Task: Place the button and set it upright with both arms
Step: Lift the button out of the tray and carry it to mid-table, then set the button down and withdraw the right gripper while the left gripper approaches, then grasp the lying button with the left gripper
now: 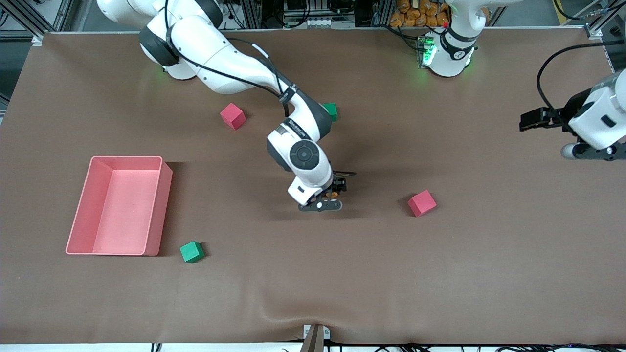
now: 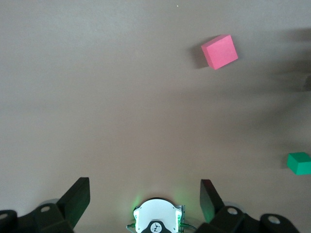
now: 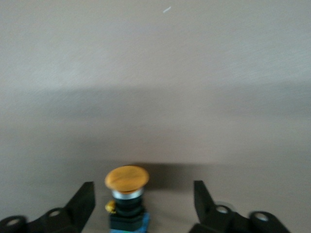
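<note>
The button [image 3: 126, 194] has a round orange cap on a dark body with a blue base. It sits between the open fingers [image 3: 80, 204] of my right gripper [image 3: 141, 201] and touches neither. In the front view only a bit of orange [image 1: 334, 194] shows under the right gripper [image 1: 335, 191], low over the middle of the table. My left gripper [image 2: 145, 196] is open and empty. It waits in the air [image 1: 584, 146] over the left arm's end of the table.
A pink bin [image 1: 120, 205] stands toward the right arm's end. Pink cubes [image 1: 233, 116] [image 1: 422, 203] and green cubes [image 1: 331, 110] [image 1: 191, 252] lie scattered. The left wrist view shows a pink cube [image 2: 220, 51] and a green cube [image 2: 299, 163].
</note>
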### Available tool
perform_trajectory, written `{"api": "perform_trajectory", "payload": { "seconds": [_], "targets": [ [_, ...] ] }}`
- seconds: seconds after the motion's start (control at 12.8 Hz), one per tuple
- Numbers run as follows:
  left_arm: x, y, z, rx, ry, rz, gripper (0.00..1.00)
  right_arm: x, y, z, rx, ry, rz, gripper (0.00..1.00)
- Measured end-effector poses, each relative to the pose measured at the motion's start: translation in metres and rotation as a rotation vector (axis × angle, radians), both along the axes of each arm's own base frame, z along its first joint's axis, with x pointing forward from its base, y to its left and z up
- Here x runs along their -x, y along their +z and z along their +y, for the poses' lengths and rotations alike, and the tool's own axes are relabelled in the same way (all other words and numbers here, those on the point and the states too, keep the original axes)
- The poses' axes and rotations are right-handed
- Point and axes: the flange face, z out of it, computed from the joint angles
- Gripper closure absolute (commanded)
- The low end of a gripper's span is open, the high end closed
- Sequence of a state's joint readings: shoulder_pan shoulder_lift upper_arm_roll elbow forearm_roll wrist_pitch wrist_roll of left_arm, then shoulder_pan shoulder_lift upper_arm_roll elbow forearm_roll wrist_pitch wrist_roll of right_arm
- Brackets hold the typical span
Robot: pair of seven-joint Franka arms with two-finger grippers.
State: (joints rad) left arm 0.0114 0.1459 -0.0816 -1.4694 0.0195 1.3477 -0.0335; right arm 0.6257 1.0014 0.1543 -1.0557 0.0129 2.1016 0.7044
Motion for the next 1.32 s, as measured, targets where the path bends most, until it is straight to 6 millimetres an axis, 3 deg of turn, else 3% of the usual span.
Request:
{"api": "perform_trajectory", "payload": {
  "seconds": [0.23,0.47,0.7,0.86,1.01,1.17,1.32],
  "targets": [
    [-0.002,-0.010,-0.028,-0.004,-0.045,0.016,0.00,-0.038,0.071,-0.061,0.068,-0.059,0.035,0.00],
    [-0.002,-0.010,-0.032,-0.006,-0.051,0.016,0.00,-0.068,0.138,-0.128,0.193,-0.110,-0.040,0.00],
    [-0.006,-0.023,-0.039,0.021,-0.059,0.041,0.00,-0.097,0.211,-0.221,0.199,-0.208,-0.054,0.00],
    [-0.005,-0.034,-0.083,0.027,-0.108,0.052,0.00,-0.107,0.269,-0.299,0.195,-0.164,-0.072,0.00],
    [-0.005,-0.054,-0.144,0.046,-0.120,0.035,0.00,-0.099,0.320,-0.362,0.183,-0.167,-0.062,0.00],
    [-0.011,-0.093,-0.201,0.062,-0.115,0.025,0.00,-0.084,0.357,-0.411,0.132,-0.215,-0.020,0.00],
    [-0.011,-0.142,-0.253,0.056,-0.119,0.031,0.00,-0.065,0.393,-0.446,0.120,-0.234,-0.017,0.00]
  ]
}}
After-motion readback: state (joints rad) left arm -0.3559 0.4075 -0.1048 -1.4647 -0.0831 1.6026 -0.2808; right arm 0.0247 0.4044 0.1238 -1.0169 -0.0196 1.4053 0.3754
